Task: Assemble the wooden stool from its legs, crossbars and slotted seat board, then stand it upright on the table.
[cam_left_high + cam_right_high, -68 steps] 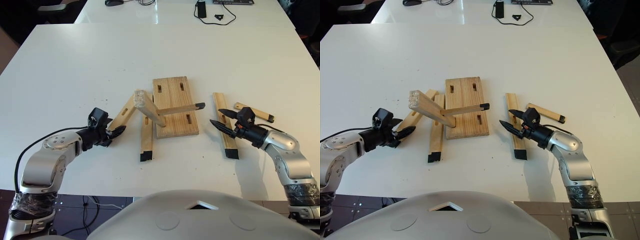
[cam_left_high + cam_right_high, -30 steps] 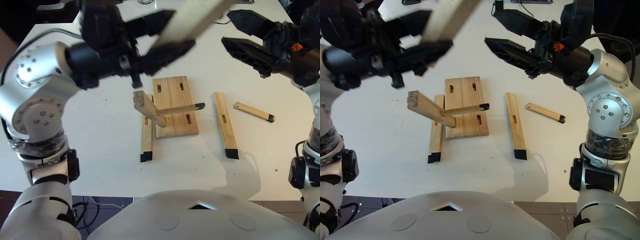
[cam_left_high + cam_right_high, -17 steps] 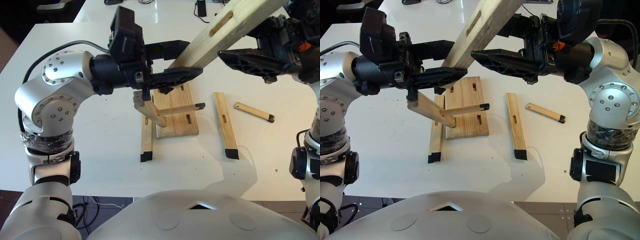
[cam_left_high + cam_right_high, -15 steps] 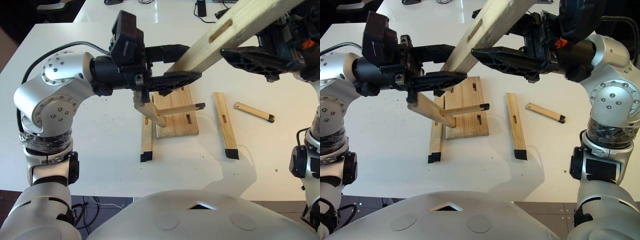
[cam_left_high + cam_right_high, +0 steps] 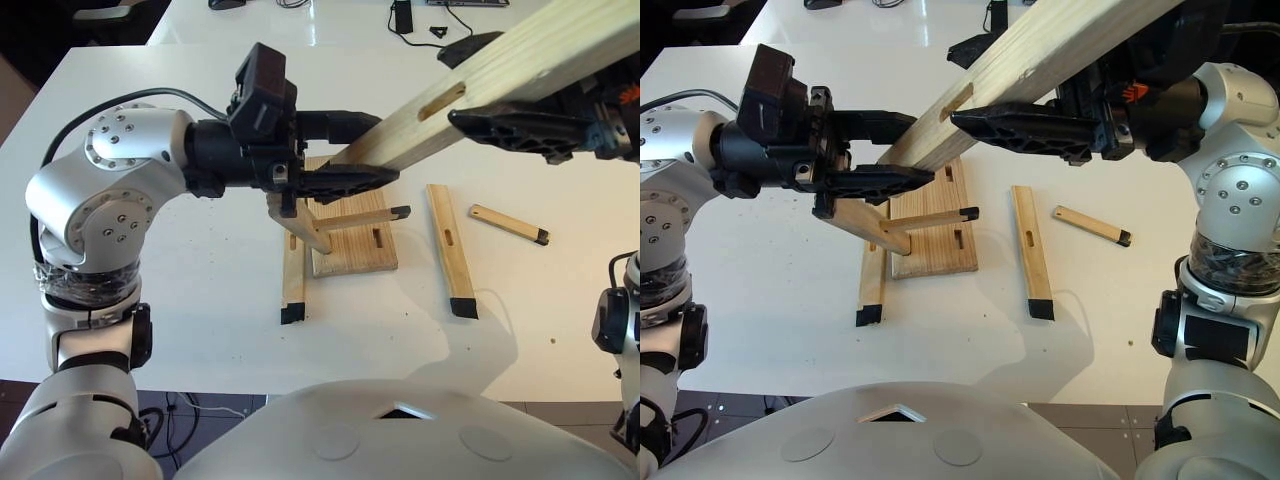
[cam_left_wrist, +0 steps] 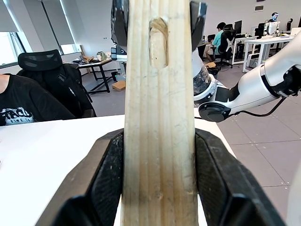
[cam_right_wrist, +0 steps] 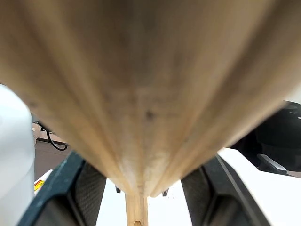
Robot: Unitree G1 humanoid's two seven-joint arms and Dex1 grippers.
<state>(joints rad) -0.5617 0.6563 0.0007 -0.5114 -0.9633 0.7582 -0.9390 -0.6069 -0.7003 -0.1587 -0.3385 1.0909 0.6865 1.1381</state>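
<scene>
Left fingers, right fingers clamp raised leg.

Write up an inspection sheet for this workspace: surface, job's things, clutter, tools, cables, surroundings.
Surface: white table, carrying the loose stool parts.
Job's things: slotted leg held in the air above the seat board; joined leg and crossbar standing in the board's near-left slot; left flat leg and right flat leg lying either side of the board; short crossbar farther right.
Clutter: nothing seen.
Tools: left tool shut on the slotted leg's lower end; right tool shut on it higher up.
Cables: black cable along the left arm.
Surroundings: second table behind with a mouse and black device; office chair.
</scene>
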